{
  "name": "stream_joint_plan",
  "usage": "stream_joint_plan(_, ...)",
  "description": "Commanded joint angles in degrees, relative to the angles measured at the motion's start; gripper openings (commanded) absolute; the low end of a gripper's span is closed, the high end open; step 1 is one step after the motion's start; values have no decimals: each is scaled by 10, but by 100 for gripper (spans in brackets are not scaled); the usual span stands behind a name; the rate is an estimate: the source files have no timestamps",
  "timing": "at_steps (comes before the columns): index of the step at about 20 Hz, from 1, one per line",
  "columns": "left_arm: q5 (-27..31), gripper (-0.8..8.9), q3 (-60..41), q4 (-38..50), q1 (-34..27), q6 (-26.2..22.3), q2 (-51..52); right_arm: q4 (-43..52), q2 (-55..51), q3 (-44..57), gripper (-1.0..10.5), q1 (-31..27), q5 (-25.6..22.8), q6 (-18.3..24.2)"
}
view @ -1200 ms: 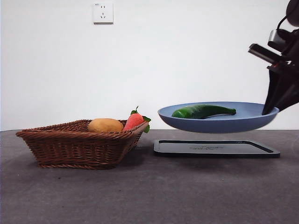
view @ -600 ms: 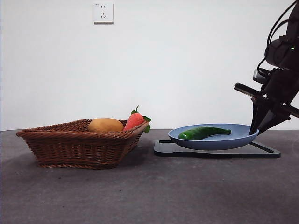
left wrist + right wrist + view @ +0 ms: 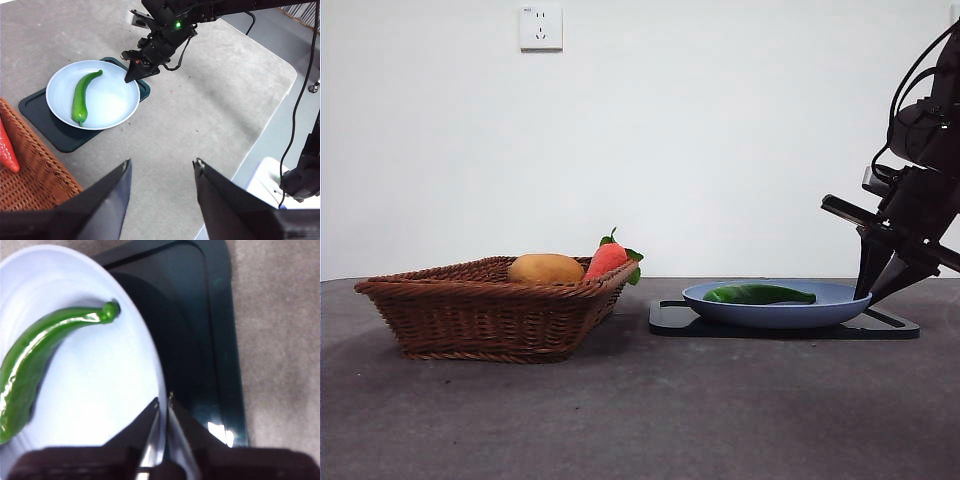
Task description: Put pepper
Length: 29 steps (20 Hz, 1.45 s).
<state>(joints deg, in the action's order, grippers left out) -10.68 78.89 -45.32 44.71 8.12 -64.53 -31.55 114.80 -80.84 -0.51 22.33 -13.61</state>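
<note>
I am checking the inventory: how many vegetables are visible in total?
3. The pepper lies on the blue plate; the potato and the carrot-like vegetable sit in the wicker basket. The basket's wall may hide others.

Black arm (image 3: 920, 190) with looping cables, tapered black fingers (image 3: 873, 270).

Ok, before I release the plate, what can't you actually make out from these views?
- Front view: the pepper's underside, hidden by the plate's rim.
- Front view: what else lies in the basket beyond the potato and carrot; its wall hides it.
- Right wrist view: the right gripper pinches the rim; the tray under the plate is covered.
- Left wrist view: the basket is cut off by the edge.
</note>
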Motion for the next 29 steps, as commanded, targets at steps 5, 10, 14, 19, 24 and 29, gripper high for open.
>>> stream_joint_plan(5,7,223,11,6,6,-6,-4,-8,-10,-12,196,-3,1,9)
stream_joint_plan(10,43,223,11,-2,6,-9,-5,-76,-128,-12,196,-5,1,43)
stream_joint_plan(14,92,220,11,-2,5,-9,-5,-193,-269,-12,194,3,3,96)
stream_joint_plan(19,91,220,11,-2,5,-21,-5,-322,-435,-12,193,38,3,122)
stream_joint_plan(24,89,219,11,-7,5,-22,-5,-429,-562,-12,192,76,3,125)
stream_joint_plan(29,89,218,11,-13,5,-22,-5,-470,-626,-12,192,90,3,132)
